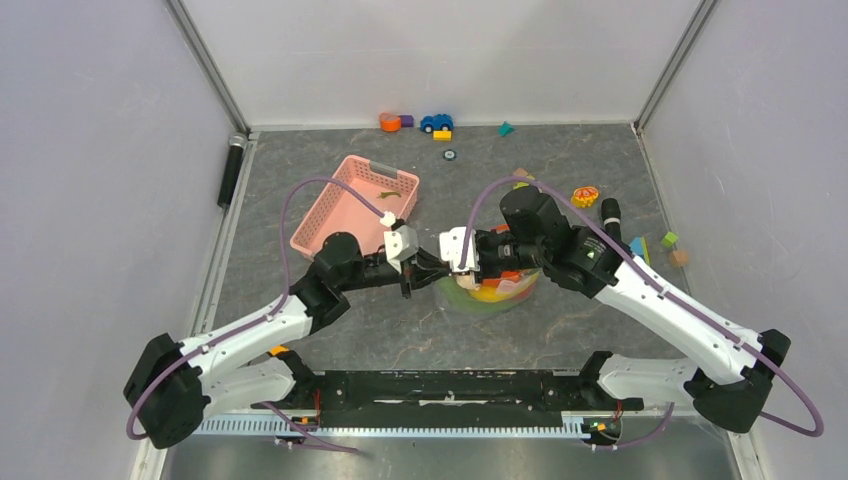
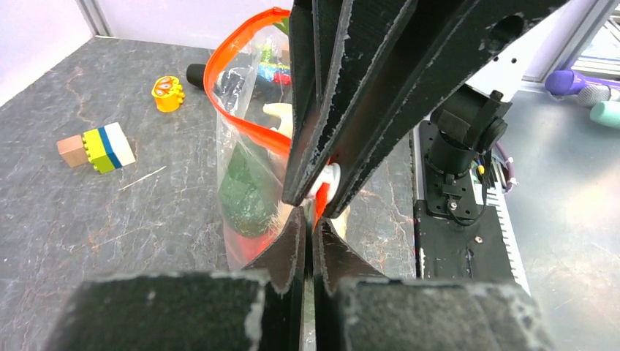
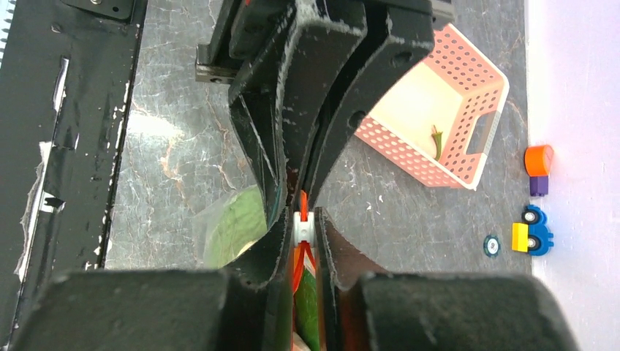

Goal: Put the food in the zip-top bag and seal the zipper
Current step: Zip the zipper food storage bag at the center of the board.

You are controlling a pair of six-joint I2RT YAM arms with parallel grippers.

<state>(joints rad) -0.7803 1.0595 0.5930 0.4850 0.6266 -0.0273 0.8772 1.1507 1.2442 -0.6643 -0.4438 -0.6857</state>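
The zip-top bag [image 1: 500, 292] hangs between my two grippers at the table's middle, its orange-red zipper [image 2: 219, 69] gaping in a loop. Food shows through the plastic, a green piece [image 2: 247, 191] among it. My left gripper [image 2: 311, 218] is shut on the end of the zipper strip. Facing it tip to tip, my right gripper [image 3: 302, 219] is shut on the white slider knob [image 3: 302, 228]. In the top view the left gripper [image 1: 438, 272] and the right gripper [image 1: 456, 270] meet at the left edge of the bag.
A pink lattice basket [image 1: 355, 205] stands behind the left arm. Toy blocks and a blue car [image 1: 436, 122] lie along the back wall. More blocks [image 1: 670, 245] and a yellow toy [image 1: 585, 196] lie at the right. The arms' black base bar [image 1: 450, 390] runs along the near edge.
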